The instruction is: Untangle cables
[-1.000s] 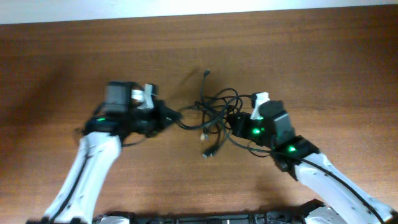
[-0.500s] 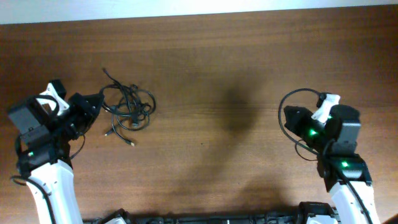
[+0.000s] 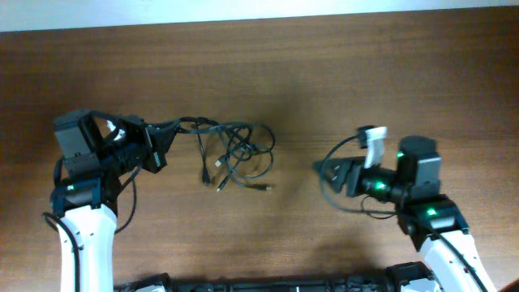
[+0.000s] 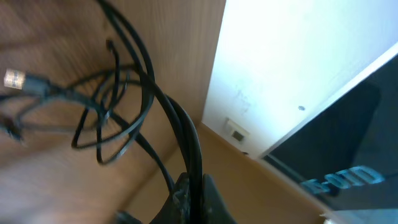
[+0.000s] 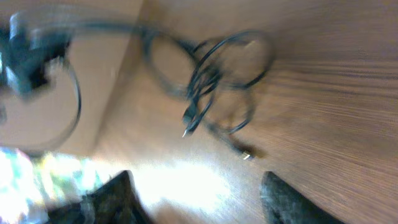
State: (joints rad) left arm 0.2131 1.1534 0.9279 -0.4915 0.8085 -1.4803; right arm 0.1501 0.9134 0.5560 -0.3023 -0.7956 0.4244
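Observation:
The cables [image 3: 235,152] lie as one tangle of thin black loops on the wooden table, left of centre, with small plug ends [image 3: 263,188] at the near side. A strand runs left from the tangle into my left gripper [image 3: 160,139], which is shut on it. In the left wrist view the dark fingers [image 4: 184,198] pinch the black cables [image 4: 143,87], and a light-tipped plug [image 4: 12,78] shows at the far left. My right gripper [image 3: 321,172] stands open to the right of the tangle, apart from it. In the right wrist view its fingers [image 5: 283,198] are wide apart with nothing between them, and the cables [image 5: 211,81] lie ahead.
The wooden table [image 3: 268,73] ends at a pale wall [image 3: 243,12] along the back. A thin black wire of the right arm [image 3: 331,188] loops beside its gripper. The left arm [image 3: 85,235] and the right arm [image 3: 442,243] reach in from the near edge.
The left gripper has carried the cable tangle from the far left toward the middle. The right gripper has moved higher and has opened.

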